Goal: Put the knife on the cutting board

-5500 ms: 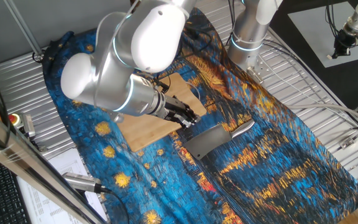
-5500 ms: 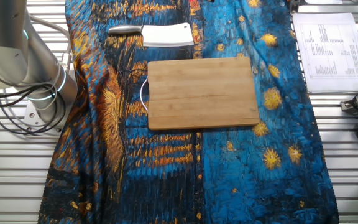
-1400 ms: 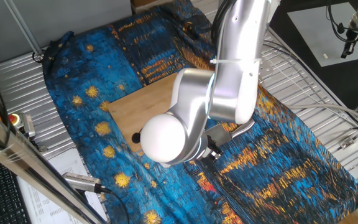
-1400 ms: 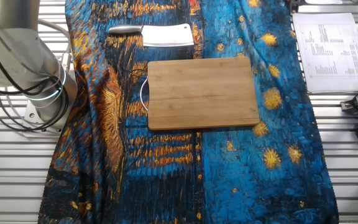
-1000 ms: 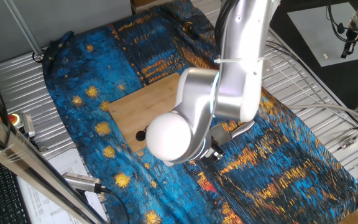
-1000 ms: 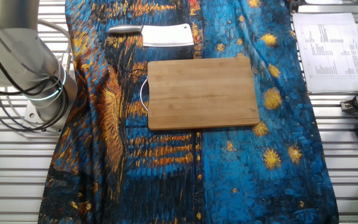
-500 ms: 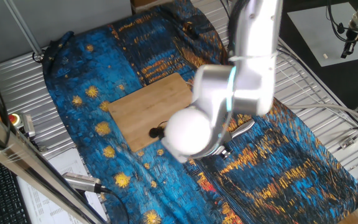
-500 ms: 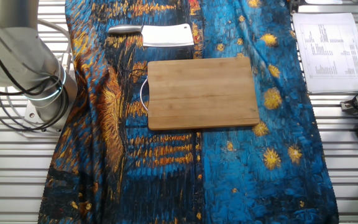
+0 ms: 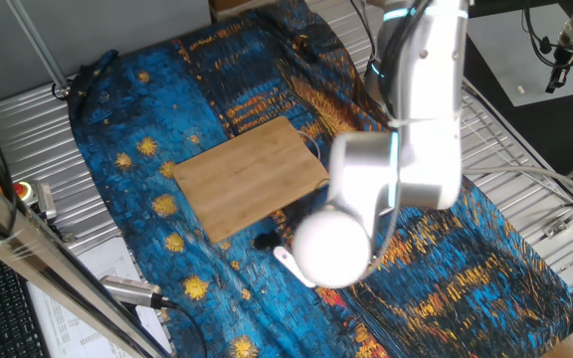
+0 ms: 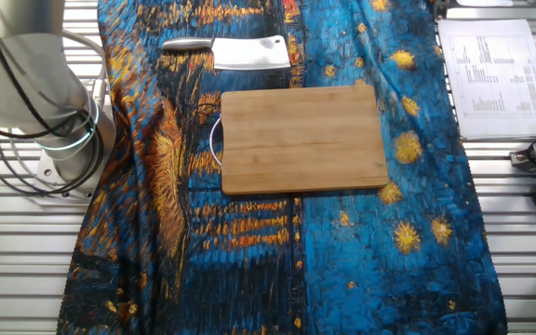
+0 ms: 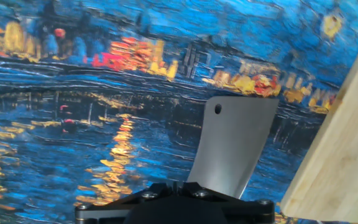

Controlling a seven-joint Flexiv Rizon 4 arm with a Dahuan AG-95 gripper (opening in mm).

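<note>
While arm hides knife [image 11: 232, 147], hand view shows blade

Cloth [image 10: 249, 242]: deep blue ground, swirling painted brushstrokes, orange and gold streaks like water reflections, yellow star blobs [image 10: 405, 235] with paler halos. Hand view adds a band of red-orange and yellow patches across the blue, one small red dot.

Cutting board [image 10: 303, 138]: light tan, fine straight grain, slightly darker seams between strips.

Knife [image 10: 249, 52]: blade pale dull grey, near white from above; handle brighter mirror silver. In the hand view the blade [image 11: 232, 144] reads flat mid-grey with a dark hole near one corner.

Arm [image 9: 406, 189]: silver-grey casing, glossy white rounded caps, thin pale cyan ring at a joint.

Table [image 10: 17, 279]: ribbed bare silver metal.

Paper sheet [image 10: 491, 65]: white, grey print.
</note>
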